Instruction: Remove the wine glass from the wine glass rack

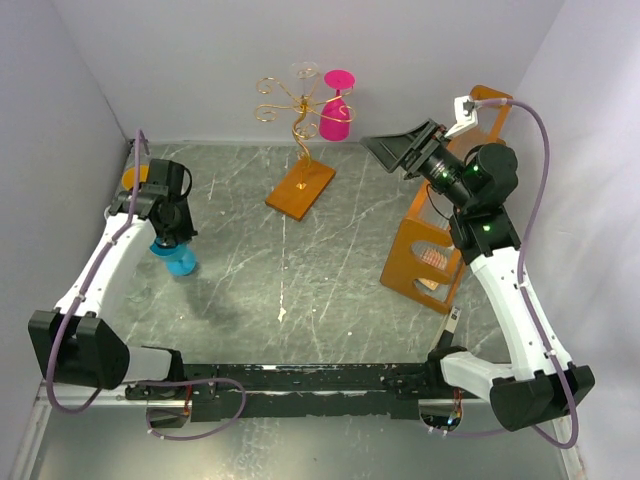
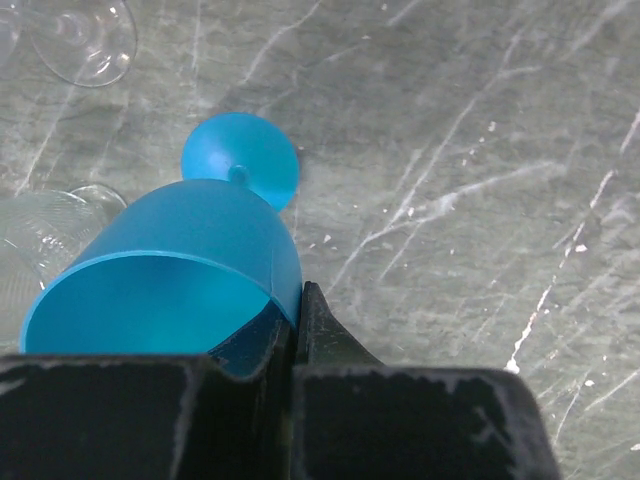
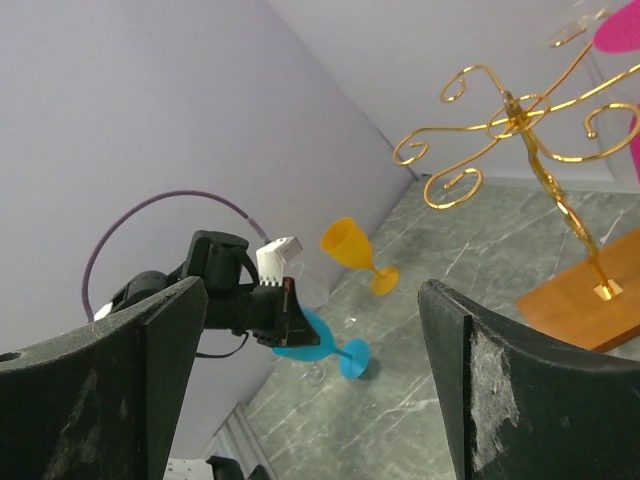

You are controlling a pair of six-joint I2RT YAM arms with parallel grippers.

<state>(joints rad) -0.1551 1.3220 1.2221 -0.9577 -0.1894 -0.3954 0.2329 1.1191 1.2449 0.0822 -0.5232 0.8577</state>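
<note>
Left gripper [image 2: 297, 322] pinches the blue glass [image 2: 180, 240] rim; right gripper [image 1: 390, 152] gapes before the wine glass rack [image 1: 300, 190].

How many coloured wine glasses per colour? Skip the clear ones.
blue wine glass: 1, gripped at the rim by the left end effector
orange wine glass: 1
pink wine glass: 1, on the wine glass rack
Total: 3
Contents of the orange frame are unclear, so not counted.

I see a grey marbled table [image 1: 340, 290] enclosed by pale walls [image 1: 200, 60]. An orange frame [image 1: 402, 262] with clear panels stands upright at the table's right side. An orange goblet [image 3: 350, 243] stands upright near the left wall. A clear glass [image 2: 85, 35] rests on the table; I cannot tell its orientation.
</note>
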